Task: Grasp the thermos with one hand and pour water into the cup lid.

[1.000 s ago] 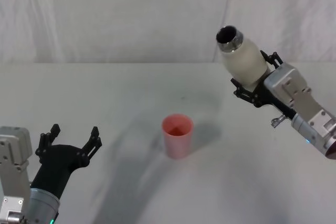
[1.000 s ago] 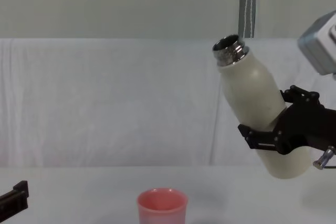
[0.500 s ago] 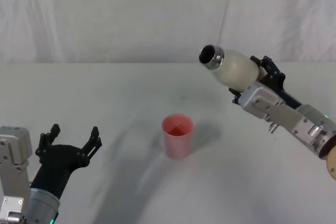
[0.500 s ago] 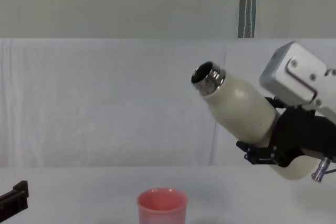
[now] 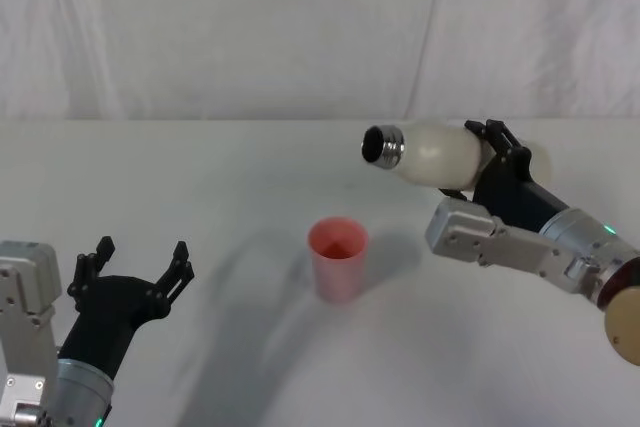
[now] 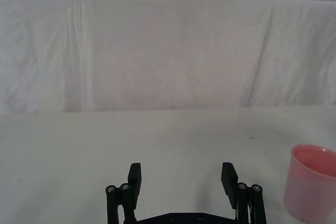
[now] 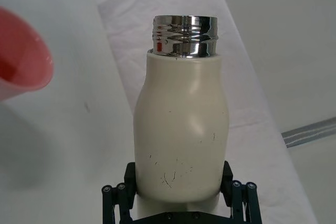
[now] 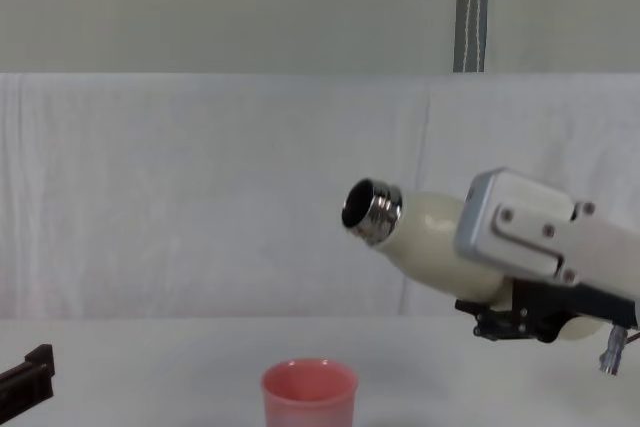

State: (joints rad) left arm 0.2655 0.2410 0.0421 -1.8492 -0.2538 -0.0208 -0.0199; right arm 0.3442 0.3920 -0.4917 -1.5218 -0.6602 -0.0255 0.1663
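Right gripper [image 7: 178, 195] jaws clamping thermos [image 5: 435, 151], tilting above cup lid [image 5: 337, 258]; left gripper [image 5: 133, 269] jaws gaping, idling low over worktop [image 5: 220, 187].

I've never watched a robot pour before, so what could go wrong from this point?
1. The thermos, held nearly sideways in the right gripper, has its mouth up and to the right of the cup lid, not over it; water could land on the table.
2. The cup lid is small and light; a hard stream might tip it.
3. The left gripper rests open nearby, away from the cup lid, so nothing steadies it.
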